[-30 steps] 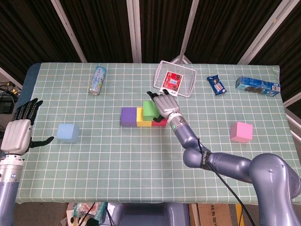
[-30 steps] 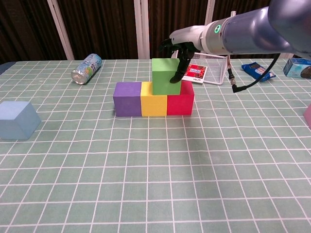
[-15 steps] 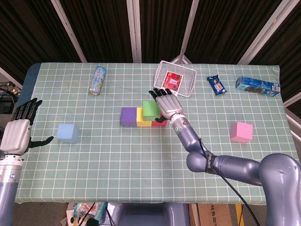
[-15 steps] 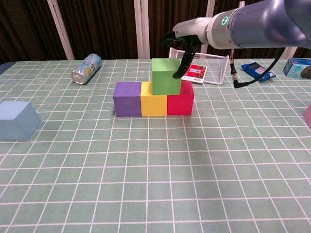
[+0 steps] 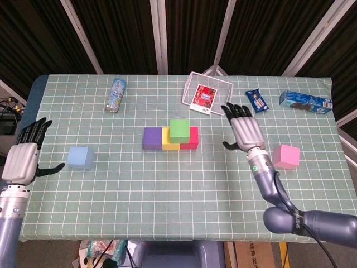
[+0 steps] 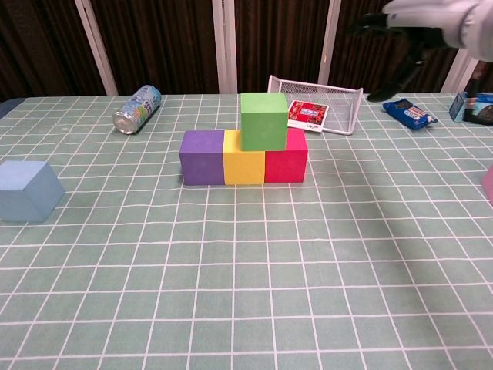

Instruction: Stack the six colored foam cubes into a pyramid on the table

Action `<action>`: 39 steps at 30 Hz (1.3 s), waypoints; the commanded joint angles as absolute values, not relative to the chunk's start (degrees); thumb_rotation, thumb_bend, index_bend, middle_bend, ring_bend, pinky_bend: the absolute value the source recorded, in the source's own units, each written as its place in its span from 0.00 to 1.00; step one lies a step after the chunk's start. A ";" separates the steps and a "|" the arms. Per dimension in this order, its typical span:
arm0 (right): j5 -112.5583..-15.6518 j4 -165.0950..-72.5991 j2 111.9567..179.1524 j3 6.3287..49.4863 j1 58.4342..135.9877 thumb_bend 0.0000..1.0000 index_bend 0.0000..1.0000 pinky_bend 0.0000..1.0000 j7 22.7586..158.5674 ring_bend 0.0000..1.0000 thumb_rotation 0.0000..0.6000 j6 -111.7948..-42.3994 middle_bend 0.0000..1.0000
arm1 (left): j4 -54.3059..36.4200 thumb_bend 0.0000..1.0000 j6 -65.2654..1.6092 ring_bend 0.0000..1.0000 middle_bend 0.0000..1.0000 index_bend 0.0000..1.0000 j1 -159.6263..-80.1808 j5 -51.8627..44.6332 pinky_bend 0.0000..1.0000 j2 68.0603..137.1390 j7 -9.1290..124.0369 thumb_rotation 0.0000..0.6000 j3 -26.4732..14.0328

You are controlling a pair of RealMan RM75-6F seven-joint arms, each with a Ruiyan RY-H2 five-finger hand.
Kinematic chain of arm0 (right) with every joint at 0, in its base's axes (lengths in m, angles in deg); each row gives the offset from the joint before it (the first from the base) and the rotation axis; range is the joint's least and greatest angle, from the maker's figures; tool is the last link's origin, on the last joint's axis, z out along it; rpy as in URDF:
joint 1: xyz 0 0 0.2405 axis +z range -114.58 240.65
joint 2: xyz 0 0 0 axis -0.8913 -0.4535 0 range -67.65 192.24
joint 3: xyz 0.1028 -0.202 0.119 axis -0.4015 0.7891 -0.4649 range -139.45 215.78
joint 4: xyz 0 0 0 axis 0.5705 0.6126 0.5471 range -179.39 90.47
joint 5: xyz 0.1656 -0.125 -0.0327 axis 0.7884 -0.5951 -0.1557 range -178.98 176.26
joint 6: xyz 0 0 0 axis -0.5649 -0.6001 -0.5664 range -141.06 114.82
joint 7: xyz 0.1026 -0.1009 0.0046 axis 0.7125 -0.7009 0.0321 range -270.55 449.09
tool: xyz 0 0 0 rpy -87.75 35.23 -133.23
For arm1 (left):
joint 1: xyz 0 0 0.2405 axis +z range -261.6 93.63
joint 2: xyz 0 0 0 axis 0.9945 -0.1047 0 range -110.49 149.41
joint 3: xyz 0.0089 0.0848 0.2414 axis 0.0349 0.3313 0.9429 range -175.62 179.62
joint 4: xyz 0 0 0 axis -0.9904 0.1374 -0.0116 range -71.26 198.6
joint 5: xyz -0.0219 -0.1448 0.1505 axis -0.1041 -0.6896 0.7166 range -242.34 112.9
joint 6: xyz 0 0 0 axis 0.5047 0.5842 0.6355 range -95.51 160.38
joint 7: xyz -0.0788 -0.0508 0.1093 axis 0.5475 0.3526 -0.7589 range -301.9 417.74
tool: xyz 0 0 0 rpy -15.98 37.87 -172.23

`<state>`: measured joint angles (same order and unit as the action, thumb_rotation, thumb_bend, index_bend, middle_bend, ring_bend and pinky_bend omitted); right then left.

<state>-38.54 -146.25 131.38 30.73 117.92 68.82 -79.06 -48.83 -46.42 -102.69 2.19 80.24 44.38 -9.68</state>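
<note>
The right robot hand [image 5: 244,132] hangs empty above the tabletop [image 5: 167,195], fingers spread, between the block row and the pink cube [image 5: 286,156]. The left robot hand [image 5: 23,158] is also empty with fingers apart, at the tabletop's left edge just beside the blue cube [image 5: 80,157].

The green cube [image 6: 264,120] sits upright on the second tier, straddling the seam between the yellow cube [image 6: 244,167] and the red cube [image 6: 286,165]. The purple cube [image 6: 202,156] touches the yellow one at the row's left end. The three base cubes form a straight line running left to right across the tabletop, faces square to the chest camera; a cube has no long axis of its own, so the row's line is the one that counts.

By my judgement four of six are placed, and the step in hand is fetching the next block. The pink cube is nearest the right robot hand. The next move calls for setting a cube over the purple-yellow seam, flush beside the green one, without nudging it.

Further out lie a can [image 5: 115,95] on its side, a wire basket [image 5: 209,95] and two snack packets near the far edge.
</note>
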 commanded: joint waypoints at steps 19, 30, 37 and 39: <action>-59.92 -140.70 126.99 40.87 89.45 0.27 0.00 0.00 85.23 0.00 1.00 -97.35 0.00 | -46.86 0.00 -45.30 0.00 0.00 0.00 -103.05 1.20 0.01 82.55 42.98 1.00 -8.72; -63.80 -136.43 127.98 37.43 86.49 0.27 0.00 0.00 90.82 0.00 1.00 -94.14 0.00 | -41.51 0.00 -35.77 0.00 0.00 0.00 -105.61 -1.28 0.01 77.75 40.51 1.00 -6.36; -65.43 -136.07 128.46 35.68 85.40 0.27 0.00 0.00 91.29 0.00 1.00 -92.91 0.00 | -34.23 0.00 -27.61 0.00 0.08 0.00 -109.20 -4.56 0.01 78.94 38.02 1.00 -4.91; -65.66 -136.09 128.54 35.33 85.12 0.27 0.00 0.00 91.20 0.00 1.00 -92.64 0.00 | -32.06 0.00 -26.13 0.00 0.09 0.00 -110.09 -5.31 0.02 79.79 37.94 1.00 -4.98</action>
<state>-65.56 -136.07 128.49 35.45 85.23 91.22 -92.75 -34.16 -27.92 -108.81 -4.20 78.92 38.54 -5.30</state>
